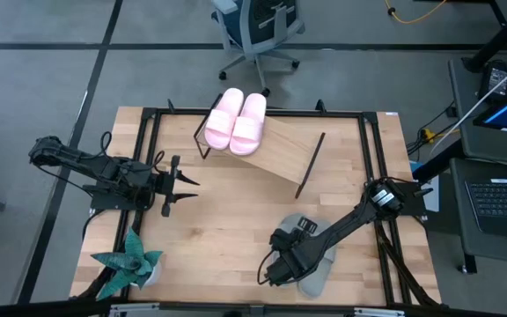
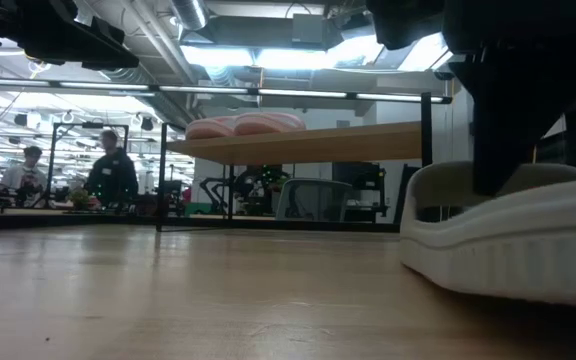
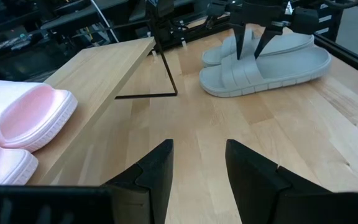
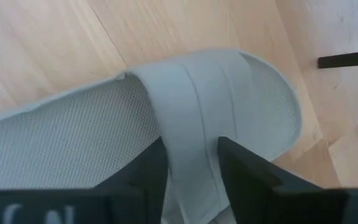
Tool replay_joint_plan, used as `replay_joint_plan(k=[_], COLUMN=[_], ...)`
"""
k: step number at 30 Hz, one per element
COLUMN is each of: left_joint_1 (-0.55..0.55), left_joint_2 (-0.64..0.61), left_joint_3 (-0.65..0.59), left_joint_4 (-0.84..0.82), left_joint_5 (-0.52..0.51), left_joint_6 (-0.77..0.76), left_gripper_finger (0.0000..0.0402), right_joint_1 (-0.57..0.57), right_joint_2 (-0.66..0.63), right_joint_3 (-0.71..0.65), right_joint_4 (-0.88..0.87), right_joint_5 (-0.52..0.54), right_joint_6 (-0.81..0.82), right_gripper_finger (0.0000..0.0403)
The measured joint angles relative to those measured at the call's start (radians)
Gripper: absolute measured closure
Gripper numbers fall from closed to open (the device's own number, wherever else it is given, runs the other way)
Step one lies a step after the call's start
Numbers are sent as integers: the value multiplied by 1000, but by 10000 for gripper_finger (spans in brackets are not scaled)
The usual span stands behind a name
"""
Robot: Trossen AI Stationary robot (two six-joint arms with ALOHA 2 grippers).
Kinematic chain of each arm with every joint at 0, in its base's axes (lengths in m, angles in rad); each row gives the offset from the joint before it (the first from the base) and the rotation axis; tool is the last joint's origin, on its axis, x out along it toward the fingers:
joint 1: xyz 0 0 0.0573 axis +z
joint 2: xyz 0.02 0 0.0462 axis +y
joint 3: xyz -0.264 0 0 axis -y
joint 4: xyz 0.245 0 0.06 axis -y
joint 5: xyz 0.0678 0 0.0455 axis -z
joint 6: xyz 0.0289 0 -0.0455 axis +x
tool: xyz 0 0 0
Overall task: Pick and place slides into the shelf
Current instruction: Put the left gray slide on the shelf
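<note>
While the right gripper [image 4: 191, 165] straddles the strap of a grey-green slide [image 4: 229, 106] near the table's front edge, its fingers are parted around it, not yet clamped. Farther back we see the left gripper [image 1: 186, 187] waiting open, and the pink pair [image 1: 236, 121] resting on the shelf [image 1: 284, 151].

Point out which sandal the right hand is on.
The grey-green sandal nearer the table's middle: the right hand straddles its strap. Its twin lies behind; the pink pair sits on the shelf.

Wood table [image 1: 227, 229] w/ shelf [image 1: 284, 151], grey-green slides [image 1: 317, 255], plant [image 1: 130, 262].
</note>
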Motion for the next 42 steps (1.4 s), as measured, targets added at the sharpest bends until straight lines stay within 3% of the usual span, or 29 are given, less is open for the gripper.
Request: replay_joint_plan(k=[12, 26, 33, 42], left_joint_1=[0, 0, 0, 0], left_joint_2=[0, 0, 0, 0], left_joint_3=[0, 0, 0, 0], left_joint_4=[0, 0, 0, 0], left_joint_5=[0, 0, 0, 0], left_joint_6=[0, 1, -2, -4], left_gripper_finger=[263, 263, 263, 263], right_joint_1=[0, 0, -1, 0], right_joint_2=[-2, -2, 1, 1], right_joint_3=[1, 11, 96, 241], right_joint_4=[1, -7, -96, -220], right_joint_5=[3, 0, 7, 127], right_joint_6=[-3, 54, 56, 57], right_gripper_finger=[390, 391, 392, 392])
